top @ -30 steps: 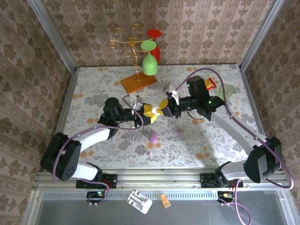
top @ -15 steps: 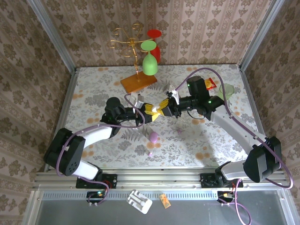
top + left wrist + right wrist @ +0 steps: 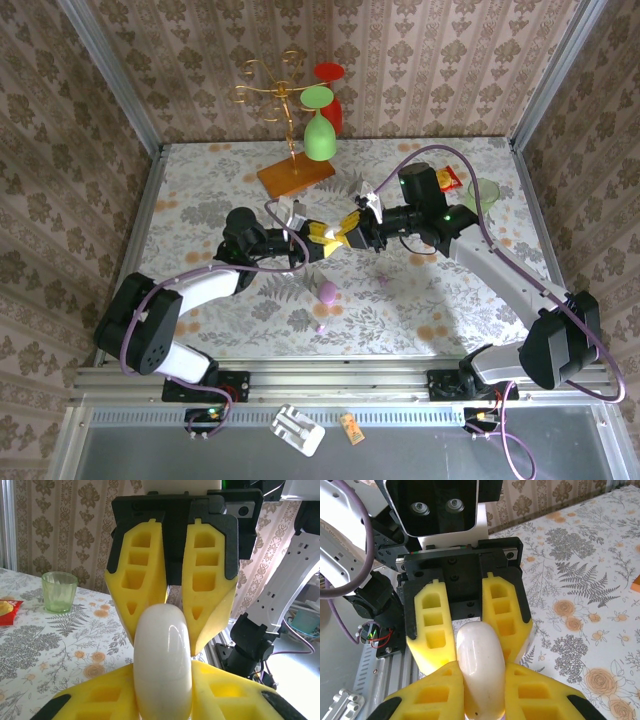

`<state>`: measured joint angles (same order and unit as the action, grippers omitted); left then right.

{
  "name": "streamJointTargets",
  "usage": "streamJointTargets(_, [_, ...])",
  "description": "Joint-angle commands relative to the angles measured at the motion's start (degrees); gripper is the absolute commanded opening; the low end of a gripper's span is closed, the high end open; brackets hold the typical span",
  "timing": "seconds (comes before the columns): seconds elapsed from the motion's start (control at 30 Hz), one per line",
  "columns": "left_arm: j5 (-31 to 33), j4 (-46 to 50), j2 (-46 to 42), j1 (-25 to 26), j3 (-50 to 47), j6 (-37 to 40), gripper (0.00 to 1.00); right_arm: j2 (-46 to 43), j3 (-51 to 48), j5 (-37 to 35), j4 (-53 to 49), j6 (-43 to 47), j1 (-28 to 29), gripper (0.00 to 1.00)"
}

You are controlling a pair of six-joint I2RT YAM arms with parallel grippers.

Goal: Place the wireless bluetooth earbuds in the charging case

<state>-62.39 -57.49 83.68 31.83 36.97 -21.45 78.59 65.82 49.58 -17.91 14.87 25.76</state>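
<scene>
A glossy white round disc [image 3: 162,660] [image 3: 481,670] is held edge-on above the middle of the table, between my grippers. My left gripper [image 3: 320,241] [image 3: 162,687] is closing on it from the left. My right gripper [image 3: 346,234] [image 3: 482,690] is shut on it from the right. The lilac egg-shaped charging case [image 3: 327,292] lies on the table in front of the grippers, untouched. One tiny lilac earbud [image 3: 383,281] rests to the right of the case and another [image 3: 320,327] just nearer than it.
A wooden-based gold rack [image 3: 295,172] with green and red glasses stands at the back. A green cup [image 3: 485,192] [image 3: 59,591] and a red snack packet [image 3: 450,178] [image 3: 6,609] sit at the back right. The floral table [image 3: 200,210] is bounded by patterned walls.
The left arm has shifted slightly, nudging its gripper a little toward the right gripper. It is closing on the white disc, while the right gripper stays shut on it.
</scene>
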Motion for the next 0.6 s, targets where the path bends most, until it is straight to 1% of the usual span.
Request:
streamJointTargets(0.0, [-0.90,-2.11,0.34,0.25,1.26,0.10,0.24,-0.10,-0.58,-0.36,-0.09,0.31,-0.01,0.16])
streamJointTargets(0.07, [-1.07,-2.25,0.30,0.25,1.26,0.19,0.21,-0.10,-0.62,-0.65,-0.46,0.57,-0.05,0.16])
streamJointTargets(0.13, [-1.37,-2.31,0.31,0.25,1.15,0.60,0.15,0.07,-0.48,-1.01,-0.86,0.60,-0.01,0.17])
streamJointTargets(0.17, [-1.42,-2.36,0.34,0.25,1.04,1.14,0.12,0.08,-0.51,-1.06,-0.74,0.32,-0.01,0.19])
streamJointTargets(0.2, [-1.49,-2.44,0.23,0.25,0.72,2.14,0.10,-0.01,-0.58,-0.83,-0.36,-0.23,-0.01,0.25])
streamJointTargets(0.27, [-1.42,-2.95,0.15,0.25,-0.08,4.11,0.08,-0.51,-1.00,-0.86,1.45,-2.05,-0.09,0.44])
streamJointTargets(0.3, [-1.51,-3.45,0.07,0.25,-0.48,4.63,0.08,-0.75,-1.22,-1.64,2.41,-2.91,-0.24,0.52])
streamJointTargets(0.43, [-2.16,-5.43,-0.44,0.25,-1.21,4.52,0.07,-0.46,-1.02,-5.08,3.67,-8.17,-2.44,0.61])
streamJointTargets(0.57, [-2.64,-5.69,-0.78,0.33,-2.05,6.31,0.07,-0.62,-0.67,-6.45,4.71,-10.22,-3.06,0.66])
